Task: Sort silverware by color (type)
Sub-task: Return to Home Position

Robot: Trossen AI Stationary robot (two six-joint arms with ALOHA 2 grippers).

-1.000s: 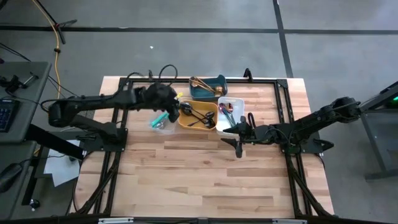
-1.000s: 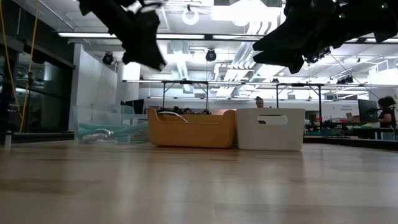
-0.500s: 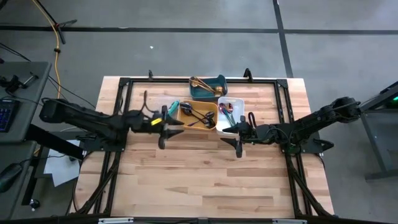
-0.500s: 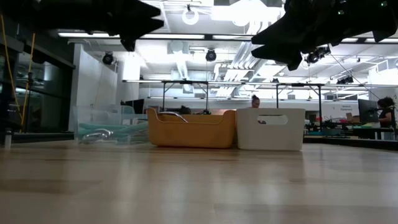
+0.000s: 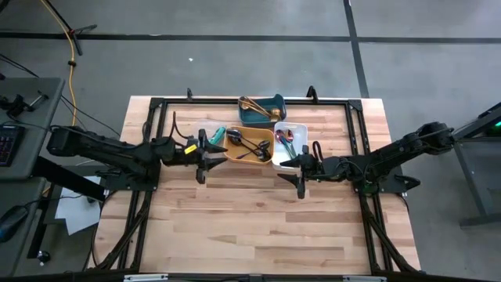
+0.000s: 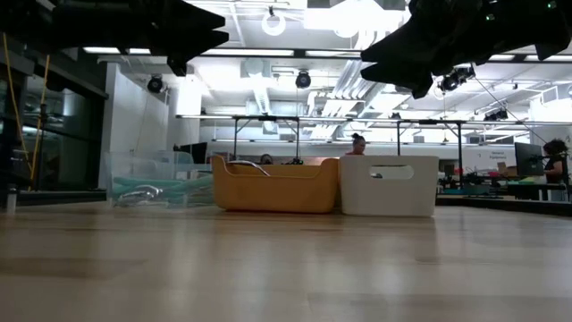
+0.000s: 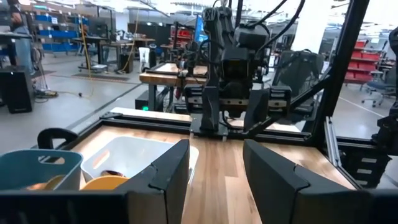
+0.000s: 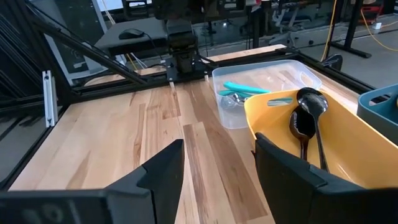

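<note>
My gripper (image 8: 217,158) gapes — black spoons (image 8: 308,118) lie in the near yellow bin (image 8: 354,149), teal spoons (image 8: 245,89) in the clear bin (image 8: 297,71) beyond.

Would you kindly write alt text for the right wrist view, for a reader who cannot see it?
Past the open, empty right pincer, an orange bin holding dark spoons sits on the wooden table. Next to it, a clear bin holds teal spoons; a corner of a blue bin shows, and the left arm waits across the table.
</note>
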